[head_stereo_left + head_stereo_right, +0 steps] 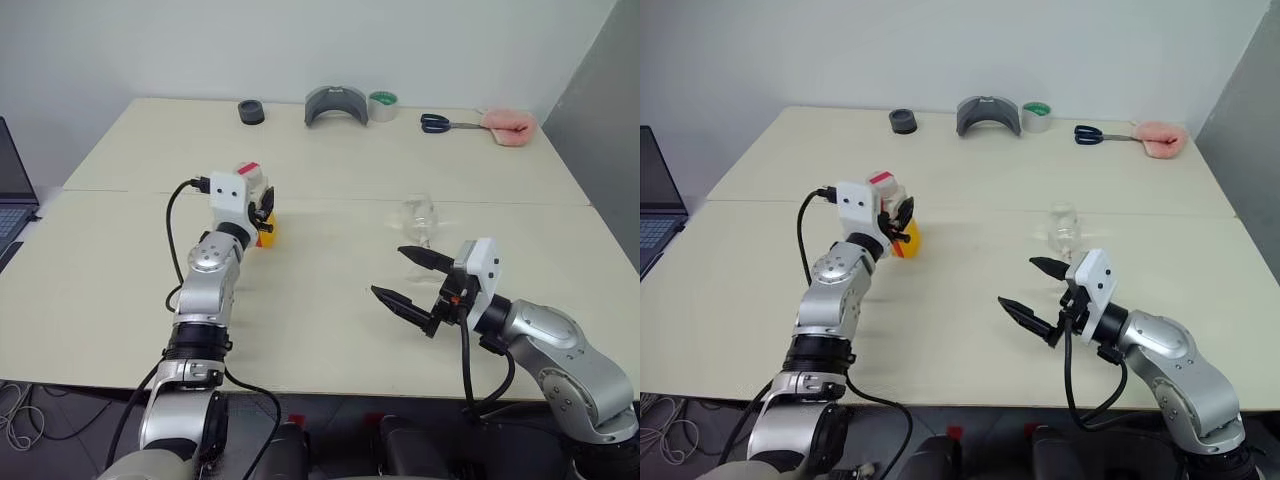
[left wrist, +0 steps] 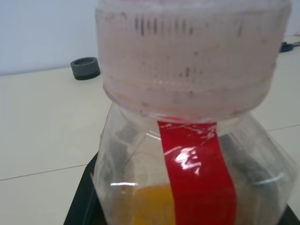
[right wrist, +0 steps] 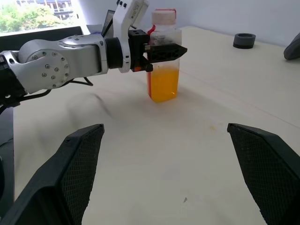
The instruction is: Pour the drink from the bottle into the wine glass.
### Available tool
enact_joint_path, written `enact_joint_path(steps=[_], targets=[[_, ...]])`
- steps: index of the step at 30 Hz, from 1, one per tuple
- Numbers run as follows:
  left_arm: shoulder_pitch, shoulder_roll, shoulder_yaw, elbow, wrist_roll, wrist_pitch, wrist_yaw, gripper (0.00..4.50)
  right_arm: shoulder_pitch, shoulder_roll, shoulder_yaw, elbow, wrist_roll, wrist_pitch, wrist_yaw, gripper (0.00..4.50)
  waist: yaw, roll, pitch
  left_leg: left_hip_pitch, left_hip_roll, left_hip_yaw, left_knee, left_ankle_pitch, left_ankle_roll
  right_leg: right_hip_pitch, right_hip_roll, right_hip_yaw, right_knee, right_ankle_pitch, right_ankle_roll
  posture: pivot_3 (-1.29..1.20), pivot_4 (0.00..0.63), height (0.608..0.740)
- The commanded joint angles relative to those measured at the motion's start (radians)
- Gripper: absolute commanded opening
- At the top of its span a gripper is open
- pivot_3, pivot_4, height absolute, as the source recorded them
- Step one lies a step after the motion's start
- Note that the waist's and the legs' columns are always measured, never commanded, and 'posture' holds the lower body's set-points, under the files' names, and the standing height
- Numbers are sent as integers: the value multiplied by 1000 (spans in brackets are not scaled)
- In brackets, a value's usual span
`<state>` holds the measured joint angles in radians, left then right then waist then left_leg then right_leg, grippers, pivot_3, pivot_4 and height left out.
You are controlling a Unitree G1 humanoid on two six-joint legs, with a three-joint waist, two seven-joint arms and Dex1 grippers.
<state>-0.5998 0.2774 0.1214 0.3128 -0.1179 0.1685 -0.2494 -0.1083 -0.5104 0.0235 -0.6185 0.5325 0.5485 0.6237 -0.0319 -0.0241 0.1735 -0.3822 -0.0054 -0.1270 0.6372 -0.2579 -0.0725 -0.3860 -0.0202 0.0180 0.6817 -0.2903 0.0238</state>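
Orange-yellow drink (image 3: 163, 84) fills the lower half of a small clear plastic bottle (image 3: 164, 61) with a red label strip and pale pink screw cap, standing upright on the cream tabletop (image 1: 330, 330) toward the robot's left. The left hand (image 3: 164, 50) is clamped on the bottle's upper body just below the cap, its black fingers (image 3: 169, 49) pressed against the sides. Well apart on the right, a clear stemmed wine glass (image 1: 421, 222) stands upright and looks empty, just beyond the right hand (image 1: 405, 275), whose two black fingers are spread wide with nothing between them. Along the tabletop's far edge lie a black round object (image 1: 251, 111), a grey curved piece (image 1: 336, 104), a green-cored tape roll (image 1: 383, 105), blue-handled scissors (image 1: 445, 124) and a pink cloth (image 1: 509, 127).
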Motion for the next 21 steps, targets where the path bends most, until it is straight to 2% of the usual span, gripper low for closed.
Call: enact_joint_path(steps=[1,7,10,15,21], targets=[[12,-1,-19,-122,-76,7,-116,1778,-11,-5,-29,-42,9,-14,-14,4500,1,0,0,0,0,0,0,0,0,0,0,0,0,0,0,0,150,740],[-20,23,-50,-145,-169,60,-313,1778,-61,-10,-90,-38,48,15,-43,4500,0,0,0,-1,0,0,2,0,0,0,0,0,0,0,0,0,150,740],[-42,47,-84,-162,-249,124,-487,1778,-88,-6,-113,-55,88,50,-70,4500,0,0,0,-1,0,0,2,0,0,0,0,-1,0,0,0,0,150,740],[-75,97,-166,-151,-278,150,-718,1776,-116,-8,-100,-103,123,94,-102,4500,-1,0,0,-1,0,0,2,0,0,0,0,0,0,0,0,0,150,740],[-110,90,-215,-135,-263,123,-810,1775,-143,-8,-111,-135,155,128,-141,4500,-1,0,0,-2,0,0,2,0,1,0,0,0,0,0,0,0,150,740]])
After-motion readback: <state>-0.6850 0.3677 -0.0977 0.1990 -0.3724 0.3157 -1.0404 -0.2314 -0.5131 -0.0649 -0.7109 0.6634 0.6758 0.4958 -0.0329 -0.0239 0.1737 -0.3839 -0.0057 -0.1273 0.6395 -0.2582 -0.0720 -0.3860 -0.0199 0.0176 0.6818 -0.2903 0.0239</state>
